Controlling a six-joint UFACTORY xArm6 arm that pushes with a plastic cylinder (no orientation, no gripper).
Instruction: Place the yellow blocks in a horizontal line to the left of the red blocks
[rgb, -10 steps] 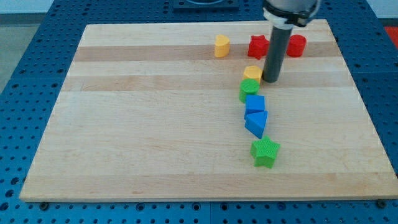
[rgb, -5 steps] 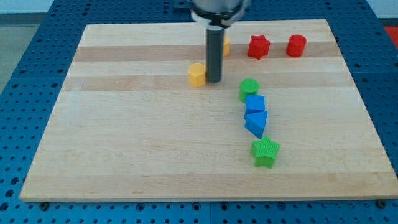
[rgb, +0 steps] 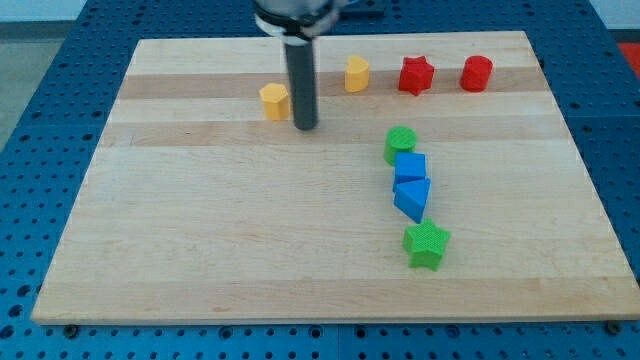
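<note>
Two yellow blocks lie near the view's top: a yellow hexagonal block (rgb: 274, 101) and a yellow rounded block (rgb: 357, 74) further right and slightly higher. A red star block (rgb: 416, 75) and a red cylinder (rgb: 477, 73) lie to the right of them in the same top row. My tip (rgb: 305, 127) rests on the board just right of and slightly below the yellow hexagonal block, close to it.
A column of blocks stands right of centre: a green cylinder (rgb: 401, 144), a blue cube (rgb: 410, 167), a blue triangular block (rgb: 412, 198) and a green star block (rgb: 427, 245). The wooden board (rgb: 200, 230) lies on a blue pegboard table.
My tip has swept left and slightly up, pushing the yellow hexagonal block from beside the green cylinder to the upper left. The other blocks have not moved.
</note>
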